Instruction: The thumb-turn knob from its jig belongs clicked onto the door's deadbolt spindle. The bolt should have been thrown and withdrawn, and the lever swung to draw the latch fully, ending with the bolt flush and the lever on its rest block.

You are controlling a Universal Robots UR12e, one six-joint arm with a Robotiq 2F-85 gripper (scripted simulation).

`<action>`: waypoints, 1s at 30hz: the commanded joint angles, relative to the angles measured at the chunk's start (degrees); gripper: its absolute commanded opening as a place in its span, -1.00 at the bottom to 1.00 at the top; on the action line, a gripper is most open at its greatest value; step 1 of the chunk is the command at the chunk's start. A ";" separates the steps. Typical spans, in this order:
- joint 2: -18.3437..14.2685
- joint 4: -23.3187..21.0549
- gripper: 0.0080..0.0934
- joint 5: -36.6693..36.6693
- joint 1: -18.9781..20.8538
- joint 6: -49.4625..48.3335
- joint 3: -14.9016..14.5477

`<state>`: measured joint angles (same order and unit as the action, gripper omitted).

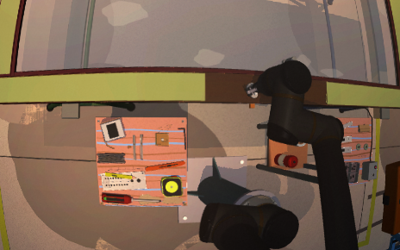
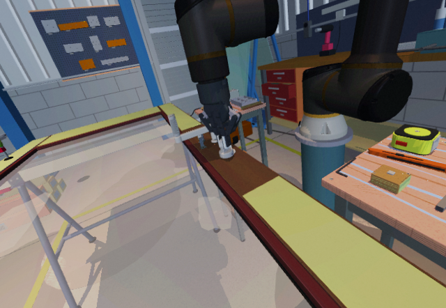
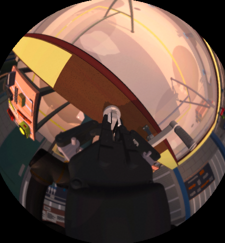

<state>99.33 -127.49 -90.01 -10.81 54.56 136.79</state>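
Observation:
The silver thumb-turn knob [image 2: 226, 151] [image 3: 112, 111] [image 1: 251, 89] sits on the brown lock panel [image 2: 234, 169] [image 3: 91, 90] of the door, which lies flat, a short way from the lever handle [image 3: 181, 136] [image 2: 175, 127] that reaches out over the glass pane. A small grey rest block [image 3: 146, 130] stands on the brown panel beside the lever's base. The bolt and spindle are hidden under the knob and my fingers. My gripper [image 2: 224, 142] [image 3: 112, 117] points straight down onto the knob and is closed, gripping it.
The dark red inner rim of the door frame [image 2: 252, 222] runs right beside the knob, with the glass pane [image 2: 108, 175] beyond it. A tool table [image 2: 400, 186] with a yellow tape measure [image 2: 416, 139] stands to the right, and the arm's blue pedestal [image 2: 322, 164] behind.

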 commanded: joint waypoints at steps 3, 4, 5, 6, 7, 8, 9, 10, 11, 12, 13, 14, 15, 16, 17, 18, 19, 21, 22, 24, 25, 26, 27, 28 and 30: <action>0.05 0.01 -1.00 0.01 0.01 -1.99 -0.07; 0.05 0.01 -1.00 0.01 0.01 -2.69 -0.07; 0.05 0.01 -1.00 0.01 0.01 -3.39 -0.07; 0.05 0.01 -1.00 0.01 0.01 -4.10 -0.07; 0.05 0.01 -1.00 0.01 0.01 -4.82 -0.07; 0.05 0.01 -1.00 0.01 0.01 -5.54 -0.07; 0.05 0.01 -1.00 0.01 0.01 -6.26 -0.07; 0.05 0.01 -1.00 0.01 0.01 -6.99 -0.07; 0.05 0.01 -1.00 0.01 0.01 -7.72 -0.07; 0.05 0.01 -1.00 0.01 0.01 -8.46 -0.07; 0.05 0.01 -1.00 0.01 0.01 -9.20 -0.07; 0.05 0.01 -1.00 0.01 0.01 -9.94 -0.07; 0.05 0.01 -1.00 0.01 0.01 -10.68 -0.07; 0.05 0.01 -1.00 0.01 0.01 -11.43 -0.07; 0.05 0.01 -1.00 0.01 0.01 -12.18 -0.07; 0.05 0.01 -1.00 0.01 0.01 -12.94 -0.07; 0.05 0.01 -1.00 0.01 0.01 -13.69 -0.07; 0.05 0.01 -1.00 0.01 0.01 -15.21 -0.07; 0.05 0.01 -1.00 0.01 0.01 -15.97 -0.07; 0.05 0.01 -1.00 0.01 0.01 -17.49 -0.07; 0.05 0.01 -1.00 0.01 0.01 -18.26 -0.07; 0.05 0.01 -1.00 0.01 0.01 -19.02 -0.07; 0.05 0.01 -1.00 0.01 0.01 -19.78 -0.07; 0.05 0.01 -1.00 0.01 0.01 -20.55 -0.07; 0.05 0.01 -1.00 0.01 0.01 -22.07 -0.07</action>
<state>99.33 -127.49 -90.01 -10.81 32.40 136.79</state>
